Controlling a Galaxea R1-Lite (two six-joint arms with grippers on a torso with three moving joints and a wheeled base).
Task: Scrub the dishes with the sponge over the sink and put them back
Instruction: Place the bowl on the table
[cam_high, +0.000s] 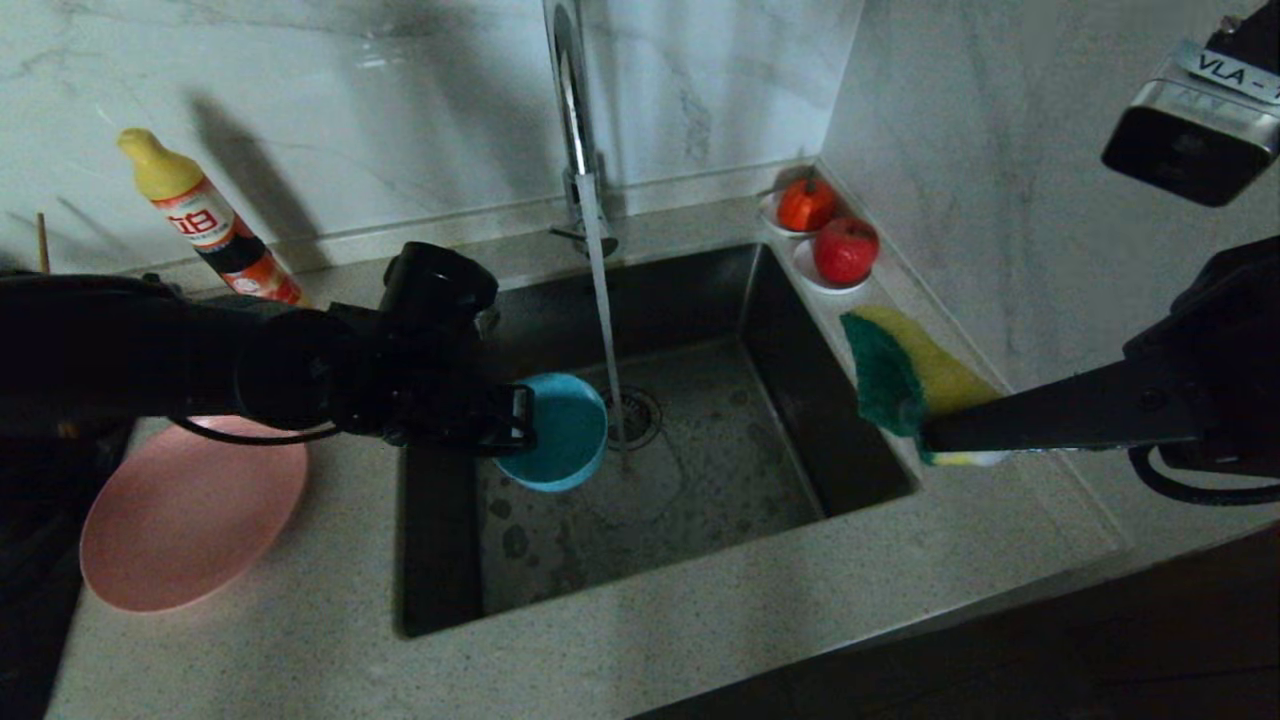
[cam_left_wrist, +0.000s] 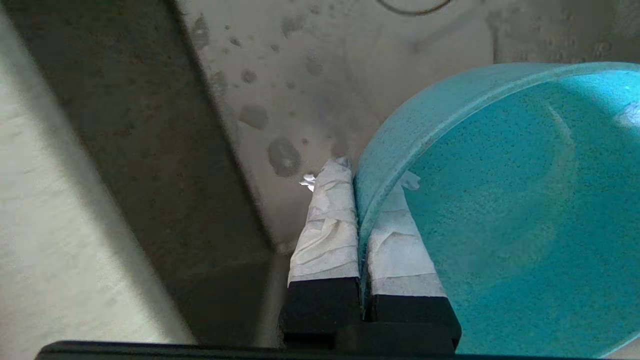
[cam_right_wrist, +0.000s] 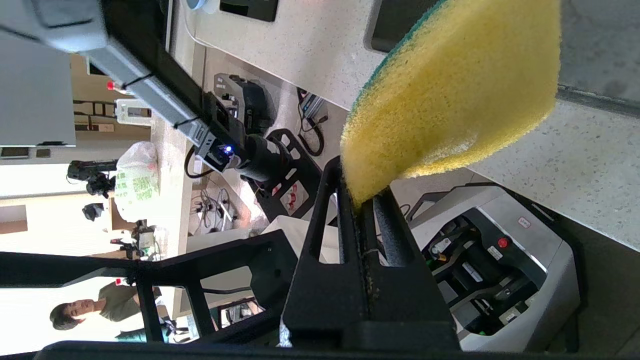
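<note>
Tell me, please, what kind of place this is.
Most likely a kitchen counter, perhaps in a lab mock-up. A dark steel sink sits in a speckled stone countertop, a chrome tap runs water, and a detergent bottle stands against the marble wall.

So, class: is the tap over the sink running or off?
Running. In the head view a stream of water falls from the tap into the sink, beside the teal bowl.

Left gripper clamped; right gripper clamped
</note>
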